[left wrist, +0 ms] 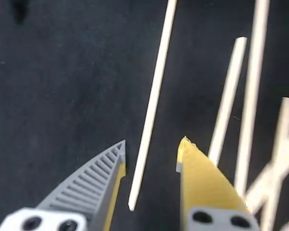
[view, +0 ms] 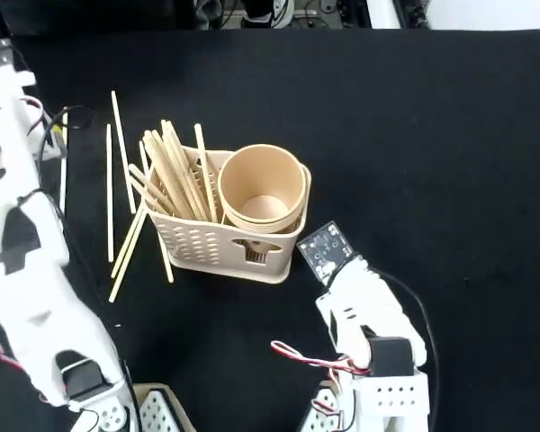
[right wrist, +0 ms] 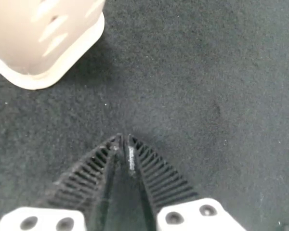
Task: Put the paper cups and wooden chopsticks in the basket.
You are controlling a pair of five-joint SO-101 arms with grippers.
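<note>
Left gripper (left wrist: 153, 143): jaws released, one grey finger and one yellow finger spread apart, low over the cloth; a single wooden chopstick (left wrist: 151, 110) lies flat between them, and neither finger visibly touches it

Loose chopsticks (view: 110, 191): several more on the black table (view: 432, 135), between its left edge and the basket; two lie roughly parallel, others cross one another at the foot of the basket's left wall

Basket (view: 218, 245): cream plastic with slotted walls, upright, standing left of the table's middle

Chopstick bundle (view: 173, 171): in the basket's left half, standing tilted, ends fanned out above the rim

Paper cups (view: 263, 180): a nested stack (how many cannot be told), upright with the mouth up, in the basket's right half

Right gripper (right wrist: 124, 140): jaws clenched together with nothing between them, just above the cloth, near the basket (right wrist: 43, 48) at its front right corner but apart from it
</note>
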